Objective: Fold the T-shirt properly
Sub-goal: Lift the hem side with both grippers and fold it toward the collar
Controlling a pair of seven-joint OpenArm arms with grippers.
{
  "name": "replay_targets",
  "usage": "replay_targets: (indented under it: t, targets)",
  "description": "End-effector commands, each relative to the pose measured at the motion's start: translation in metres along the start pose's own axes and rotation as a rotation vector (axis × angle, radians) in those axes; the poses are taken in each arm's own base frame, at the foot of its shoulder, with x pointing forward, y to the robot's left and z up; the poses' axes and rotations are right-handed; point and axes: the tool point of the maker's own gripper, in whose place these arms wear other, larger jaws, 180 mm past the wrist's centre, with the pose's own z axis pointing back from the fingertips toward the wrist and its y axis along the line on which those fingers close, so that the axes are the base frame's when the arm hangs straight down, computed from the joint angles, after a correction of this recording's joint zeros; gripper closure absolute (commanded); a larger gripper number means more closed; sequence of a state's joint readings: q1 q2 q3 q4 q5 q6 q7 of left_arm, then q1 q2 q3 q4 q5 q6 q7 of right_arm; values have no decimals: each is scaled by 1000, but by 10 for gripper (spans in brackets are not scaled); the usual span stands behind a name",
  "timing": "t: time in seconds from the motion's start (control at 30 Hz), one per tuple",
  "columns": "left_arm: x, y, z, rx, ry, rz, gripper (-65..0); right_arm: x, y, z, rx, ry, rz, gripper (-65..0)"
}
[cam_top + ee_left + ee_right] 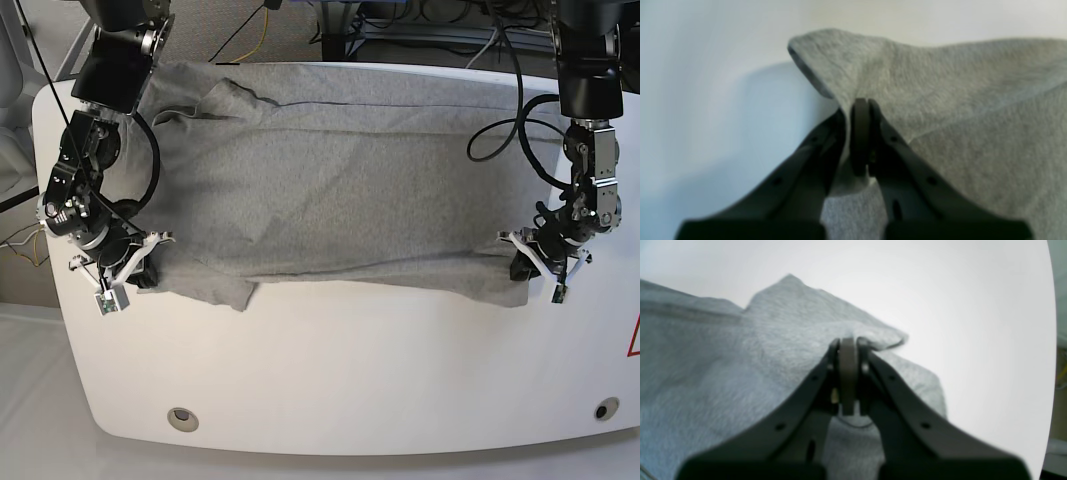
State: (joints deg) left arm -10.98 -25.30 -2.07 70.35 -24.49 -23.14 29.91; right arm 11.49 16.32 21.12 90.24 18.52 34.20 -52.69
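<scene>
The T-shirt (340, 180) lies spread across the far half of the surface (350, 370), its far edge along the surface's back rim. In the base view the right claw (140, 272) sits at the shirt's near left corner, the left claw (522, 262) at its near right corner. A short sleeve (225, 288) juts toward the front just beside the right claw.
</scene>
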Motion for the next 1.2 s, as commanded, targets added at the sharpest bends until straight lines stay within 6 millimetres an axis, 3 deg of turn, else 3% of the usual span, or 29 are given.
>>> replay_targets:
  t: [0.0, 0.4, 0.73, 0.8, 1.17]
  targets:
    - [24, 8, 10, 18, -67, -25, 0, 19, -6, 11, -23, -53, 29, 0]
    - [13, 3, 33, 15, -73, -67, 0, -12, 1, 40, -55, -21, 75, 0]
    - [-4, 12, 59, 37, -66, -41, 0, -49, 7, 64, -72, 69, 95, 0]
    - [-10, 23, 68, 70, -54, -27, 0, -60, 8, 64, -66, 107, 99, 0]
    - [-29, 34, 85, 101, -27, -14, 0, -75, 12, 74, -67, 155, 110, 0]
